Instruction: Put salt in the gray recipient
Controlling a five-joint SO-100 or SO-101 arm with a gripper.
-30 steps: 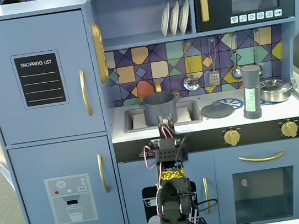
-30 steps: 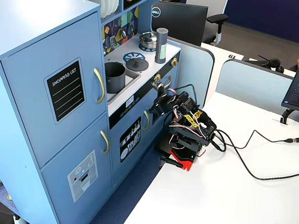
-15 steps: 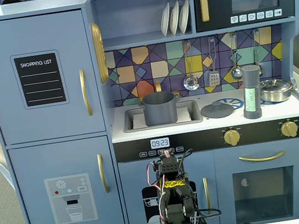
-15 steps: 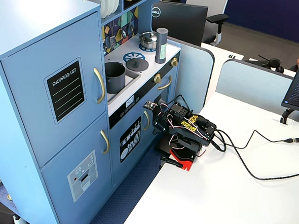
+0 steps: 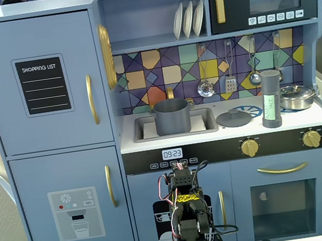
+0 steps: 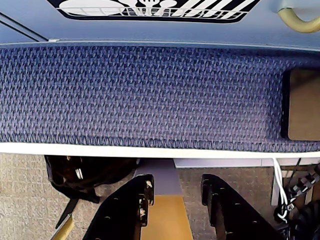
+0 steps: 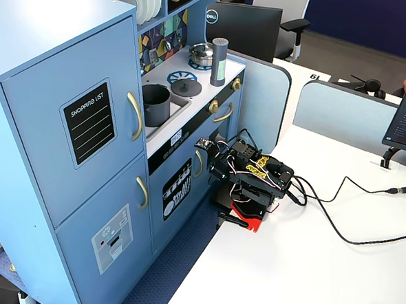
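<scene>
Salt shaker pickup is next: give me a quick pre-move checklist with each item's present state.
1. Salt shaker upright on the counter, right of the flat lid in a fixed view: ok.
2. Gray pot standing open-topped in the sink: ok.
3. Pincer empty, jaws apart in the wrist view: ok.
4. Arm folded low on the white table, below counter height, far from the shaker: not ok yet.
5. Steel pan close beside the shaker's right: watch clearance, cannot tell the gap.
</scene>
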